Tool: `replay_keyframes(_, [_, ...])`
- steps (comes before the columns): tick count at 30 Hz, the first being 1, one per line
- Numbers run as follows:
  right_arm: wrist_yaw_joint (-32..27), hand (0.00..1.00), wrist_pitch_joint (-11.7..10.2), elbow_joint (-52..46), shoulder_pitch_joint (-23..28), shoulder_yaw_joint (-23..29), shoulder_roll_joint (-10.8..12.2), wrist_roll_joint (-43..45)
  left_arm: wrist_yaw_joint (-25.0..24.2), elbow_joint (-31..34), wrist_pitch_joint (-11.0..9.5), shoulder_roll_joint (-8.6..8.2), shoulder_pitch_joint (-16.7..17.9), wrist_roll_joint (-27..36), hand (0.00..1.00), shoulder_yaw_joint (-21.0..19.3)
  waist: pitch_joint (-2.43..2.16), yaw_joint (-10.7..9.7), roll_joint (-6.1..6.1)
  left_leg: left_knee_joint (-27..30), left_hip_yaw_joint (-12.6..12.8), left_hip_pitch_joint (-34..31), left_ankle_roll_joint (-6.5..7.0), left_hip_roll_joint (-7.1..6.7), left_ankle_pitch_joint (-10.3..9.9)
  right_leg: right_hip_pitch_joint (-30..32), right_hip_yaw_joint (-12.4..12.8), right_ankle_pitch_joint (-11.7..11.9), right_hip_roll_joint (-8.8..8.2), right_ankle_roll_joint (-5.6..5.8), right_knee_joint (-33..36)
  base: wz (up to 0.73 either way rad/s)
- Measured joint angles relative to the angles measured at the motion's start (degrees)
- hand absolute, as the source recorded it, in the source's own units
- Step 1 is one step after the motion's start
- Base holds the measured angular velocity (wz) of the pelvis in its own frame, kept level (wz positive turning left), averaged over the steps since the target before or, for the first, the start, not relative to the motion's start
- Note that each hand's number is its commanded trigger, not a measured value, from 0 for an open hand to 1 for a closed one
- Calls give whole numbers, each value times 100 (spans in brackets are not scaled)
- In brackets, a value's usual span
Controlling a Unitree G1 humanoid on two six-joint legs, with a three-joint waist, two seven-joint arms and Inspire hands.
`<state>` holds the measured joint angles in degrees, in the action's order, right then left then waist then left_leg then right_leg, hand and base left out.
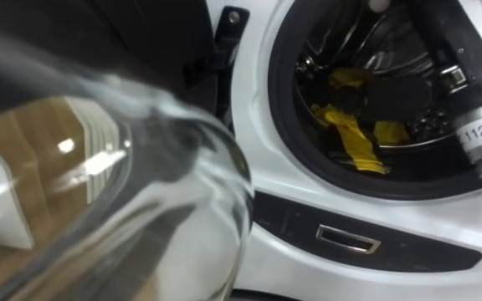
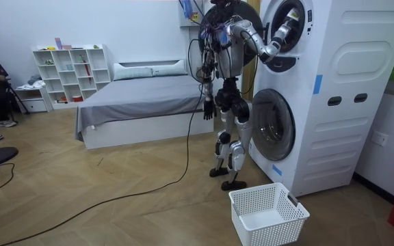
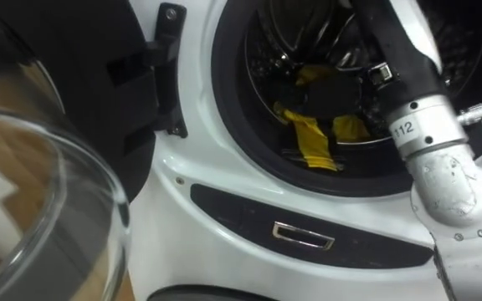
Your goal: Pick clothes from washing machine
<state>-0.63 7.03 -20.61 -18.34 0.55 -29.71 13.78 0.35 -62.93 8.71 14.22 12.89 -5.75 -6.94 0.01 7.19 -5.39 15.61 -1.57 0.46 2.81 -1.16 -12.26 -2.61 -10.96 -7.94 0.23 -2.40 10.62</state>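
Fingers (room view): the right hand (image 2: 293,18) is inside the upper opening of the washing machine (image 2: 320,96). Whether it grips anything cannot be told.
Other hand (room view): the left hand (image 2: 208,108) hangs by the hip, too small to read.
Stance (room view): the robot stands close against the machine front, with a white basket (image 2: 269,215) on the floor near its feet.
Cloth position (left eye view): a yellow cloth (image 1: 354,134) lies low in the drum (image 1: 366,42), near the front lip.
Beside it (left eye view): a dark mass (image 1: 387,99) overlaps the yellow. It may be a garment or the hand, and cannot be told apart.
Arm (left eye view): the right forearm (image 1: 454,75) crosses the opening, and the door glass (image 1: 141,167) is swung open on the left.
Long axis (right eye view): the cloth's main strip runs from the drum's depth toward the door seal (image 3: 228,92), its free end pointing down and outward.
Handling (judgement): it is probably light, soft and limp. It should drape and trail, and may catch on the seal.
Where to hold (judgement): the bunched upper part, where the folds gather, rather than the loose end.
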Motion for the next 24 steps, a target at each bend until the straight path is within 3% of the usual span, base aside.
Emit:
replay_keyframes(3, [55, 0, 39, 187, 40, 1, -17, 502, 1, -4, 44, -7, 3, 14, 0, 0, -9, -86, -15, -19, 11, 64, 2, -8, 1, -71, -14, -1, -12, 2, 0, 6])
replay_keyframes(8, [530, 0, 457, 610, 102, 4, -24, 1168, -10, 18, 135, -9, 6, -11, 0, -24, -16, -98, -64, -38, 67, 131, 12, -1, -8, -103, 25, -10, -9, 17, -3, -5])
replay_keyframes(14, [1254, 0, 776, 694, 160, -4, -32, 2016, -72, 109, 299, 70, -54, -106, 0, -198, -44, -95, -160, -42, 48, 106, 13, -43, -7, -78, 32, -13, -3, 15, 7, 0])
replay_keyframes(17, [1542, 0, 915, 694, 159, -5, -35, 2195, -101, 109, 305, 86, -88, -62, 0, -233, -28, -102, -217, -33, 45, 114, 19, -46, -12, -106, 8, -10, -11, 17, 4, 0])
replay_keyframes(21, [1794, 0, 939, 692, 146, -4, -93, 2248, -130, 109, 305, 86, -124, -62, 0, -236, -31, -122, -240, -20, 36, 119, 40, -50, -27, -128, -12, -8, -25, 30, 0, 1])
replay_keyframes(24, [2031, 0, 973, 694, 103, -6, -268, 2270, -185, 124, 303, 88, -185, -68, 0, -251, -25, -91, -252, -21, 42, 118, 49, -49, -32, -128, -19, -14, -37, 43, 1, 0])
